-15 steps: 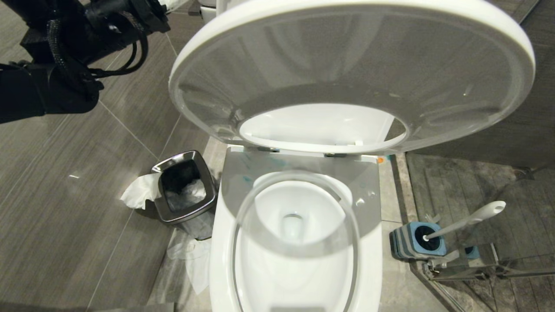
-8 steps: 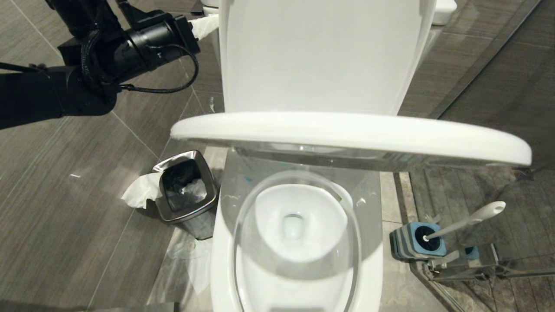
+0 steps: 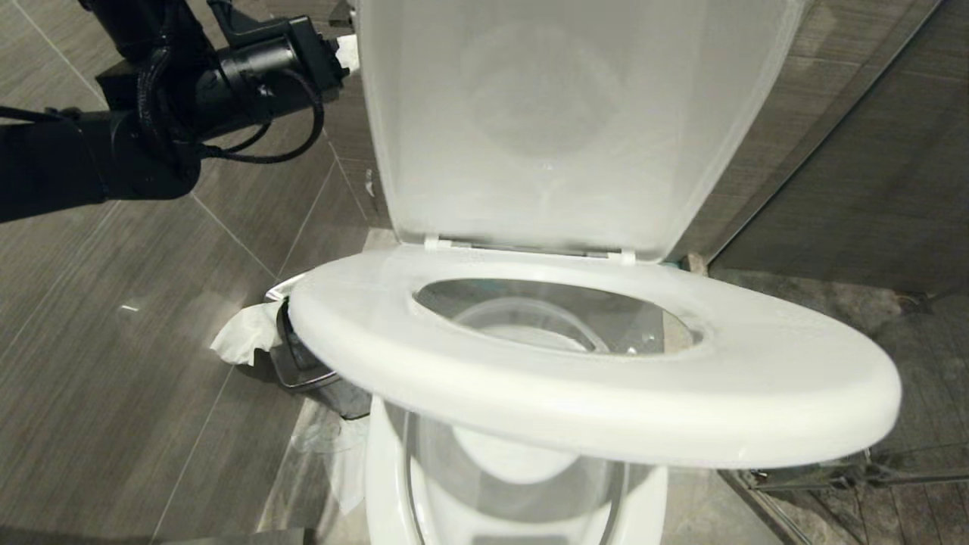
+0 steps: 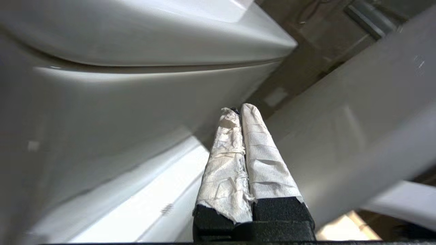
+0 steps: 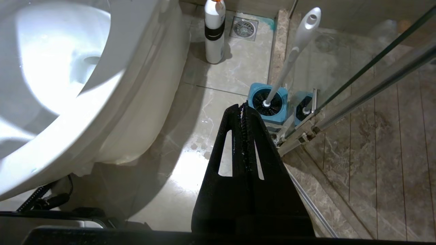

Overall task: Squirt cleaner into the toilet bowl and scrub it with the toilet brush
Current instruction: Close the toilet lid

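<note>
Head view: toilet bowl (image 3: 394, 484) low centre, lid (image 3: 560, 129) upright, seat (image 3: 575, 378) hanging part-way between raised and lowered and covering most of the basin. Steel waste bin (image 3: 303, 363) with white tissue (image 3: 246, 337) on the floor at the bowl's left side. The brush does not appear here; the seat blocks that side. Right wrist view supplies it: toilet brush (image 5: 289, 58) stands leaning in its blue holder (image 5: 267, 105) on the floor beside the bowl (image 5: 112, 112), next to the glass shower door (image 5: 368, 81), with a white bottle (image 5: 214, 32) and a floor drain (image 5: 245, 28) farther back. Right gripper (image 5: 244, 108) hangs low over the floor tiles, jaws pressed together, nothing between them. Left arm reaches in high at the upper left, wrist beside the lid's edge. Left wrist view: left gripper (image 4: 238, 110) with paper-wrapped fingers (image 4: 262, 160) closed against each other, empty, tip close to white porcelain surfaces, contact not determinable.
</note>
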